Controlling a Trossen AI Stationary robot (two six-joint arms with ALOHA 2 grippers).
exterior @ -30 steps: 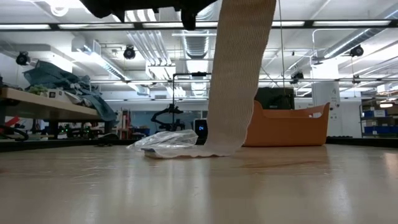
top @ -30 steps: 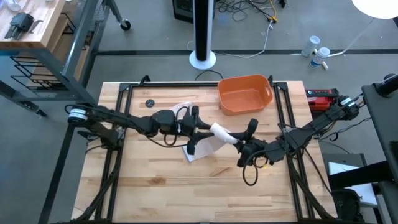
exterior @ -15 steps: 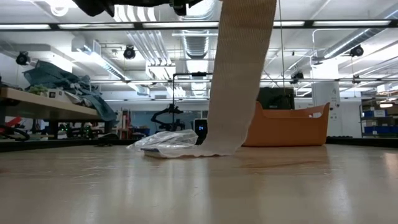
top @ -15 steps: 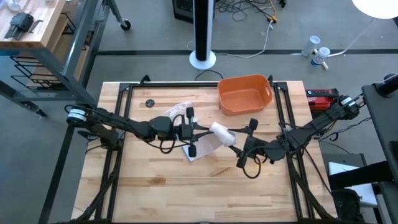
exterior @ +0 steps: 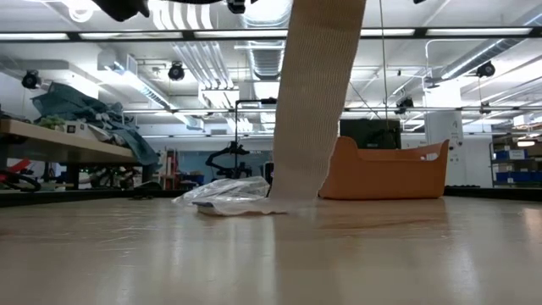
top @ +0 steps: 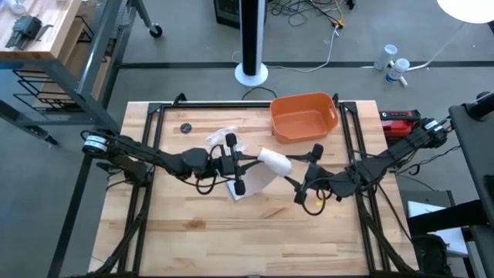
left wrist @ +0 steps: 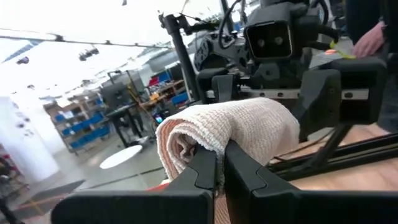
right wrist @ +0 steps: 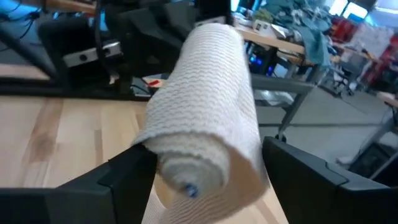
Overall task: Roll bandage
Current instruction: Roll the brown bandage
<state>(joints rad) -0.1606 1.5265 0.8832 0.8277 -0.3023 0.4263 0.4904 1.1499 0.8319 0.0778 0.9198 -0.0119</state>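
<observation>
The bandage is held up in the air above the middle of the table, and its loose strip hangs down to the table beside a crumpled plastic wrapper. The left tool is closed, with its fingers pinching the end of the roll. The right tool is at the other end of the roll with its fingers spread wide on both sides of it, and an orange tub stands behind near the far edge.
</observation>
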